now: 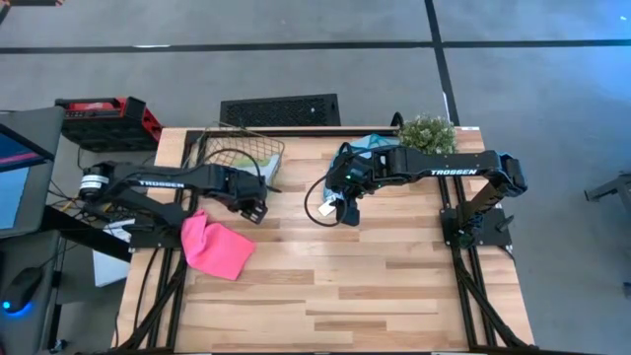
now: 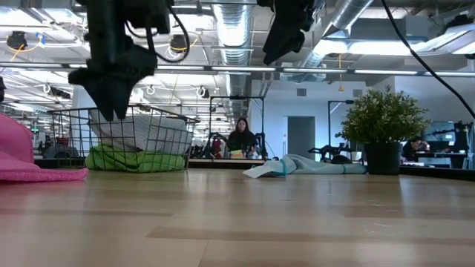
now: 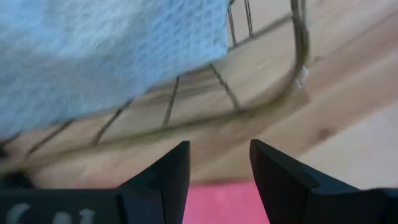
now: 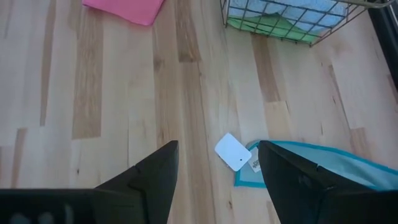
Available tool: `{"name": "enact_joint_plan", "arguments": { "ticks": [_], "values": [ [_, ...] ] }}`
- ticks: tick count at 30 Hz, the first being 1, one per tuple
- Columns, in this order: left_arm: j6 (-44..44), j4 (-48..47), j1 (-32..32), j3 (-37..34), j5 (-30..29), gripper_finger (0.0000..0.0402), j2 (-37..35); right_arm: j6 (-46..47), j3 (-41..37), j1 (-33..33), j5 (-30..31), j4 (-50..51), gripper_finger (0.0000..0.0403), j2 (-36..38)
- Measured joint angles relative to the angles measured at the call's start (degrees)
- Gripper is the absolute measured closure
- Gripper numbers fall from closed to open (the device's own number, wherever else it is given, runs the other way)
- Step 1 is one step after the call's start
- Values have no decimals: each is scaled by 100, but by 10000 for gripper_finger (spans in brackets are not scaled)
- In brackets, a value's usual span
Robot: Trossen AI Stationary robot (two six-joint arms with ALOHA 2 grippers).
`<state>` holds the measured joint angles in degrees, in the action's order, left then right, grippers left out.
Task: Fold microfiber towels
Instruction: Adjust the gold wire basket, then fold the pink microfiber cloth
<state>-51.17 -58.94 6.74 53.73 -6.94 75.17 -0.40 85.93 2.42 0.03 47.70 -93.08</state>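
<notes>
The light teal-blue towel (image 2: 312, 166) lies flat on the table under my right arm, its corner with the white tag (image 4: 233, 151) showing between my right fingers. My right gripper (image 1: 345, 205) hovers above that corner, open and empty. The hot pink towel (image 1: 215, 247) lies crumpled near the left edge. The bright green towel (image 2: 133, 159) and the pale grey towel (image 2: 141, 133) lie in the wire basket (image 1: 242, 150). My left gripper (image 1: 252, 207) hangs open and empty above the table, between the basket and the pink towel.
The wire basket stands at the far left of the table. A small potted plant (image 1: 427, 133) stands at the far right corner, beside the teal towel. The near half of the table (image 1: 335, 296) is bare wood. People sit in the room beyond the table.
</notes>
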Motion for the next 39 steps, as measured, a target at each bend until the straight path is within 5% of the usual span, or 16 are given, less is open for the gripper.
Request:
{"name": "enact_joint_plan", "arguments": {
  "ticks": [16,23,31,39],
  "values": [
    [1317,467,990,-124,-1082,243,256,0,0,68,-4,-19,159,0],
    [1450,325,805,115,-314,243,86,0,0,111,-4,32,159,6],
    [-111,-420,-644,445,1210,243,-434,-4,-7,107,-4,327,159,103],
    [-2772,-545,-2145,-33,1264,243,-351,-306,-2,96,-13,356,159,97]
  ]
}}
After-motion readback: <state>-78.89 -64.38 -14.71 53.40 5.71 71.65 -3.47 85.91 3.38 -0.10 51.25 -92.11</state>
